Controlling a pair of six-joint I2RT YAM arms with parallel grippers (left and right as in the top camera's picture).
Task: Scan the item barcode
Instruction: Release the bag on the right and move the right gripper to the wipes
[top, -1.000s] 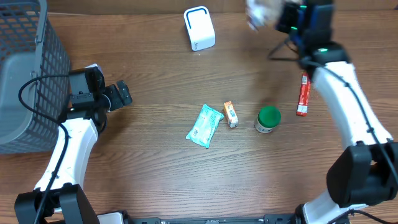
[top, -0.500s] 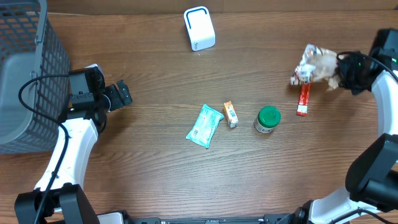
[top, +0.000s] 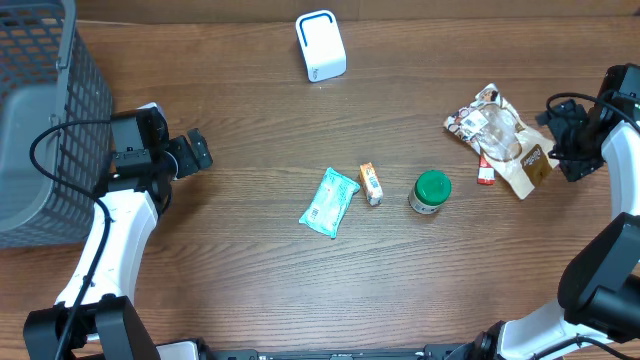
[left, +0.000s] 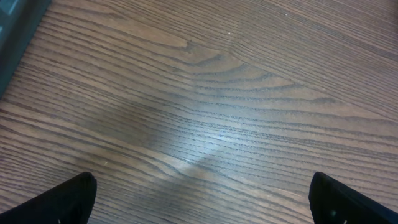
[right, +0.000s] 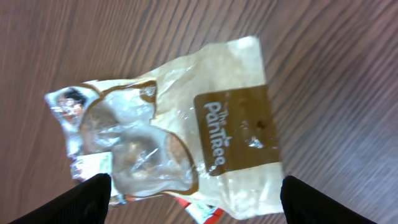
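A crumpled clear and white snack bag with a brown label lies flat on the table at the right, partly over a red stick packet. My right gripper stands open just right of the bag, not touching it. In the right wrist view the bag fills the middle, and the open right gripper has its dark fingertips wide apart at the bottom corners. The white scanner box stands at the back centre. My left gripper is open over bare wood, and in its own view the left gripper holds nothing.
A grey plastic basket fills the far left. In the middle lie a teal packet, a small orange box and a green-lidded jar. A corner of the red packet peeks from under the bag.
The right arm swung the snack bag from the back of the table to the right side; its jaws opened and the bag now lies on the table. The left arm has not moved.
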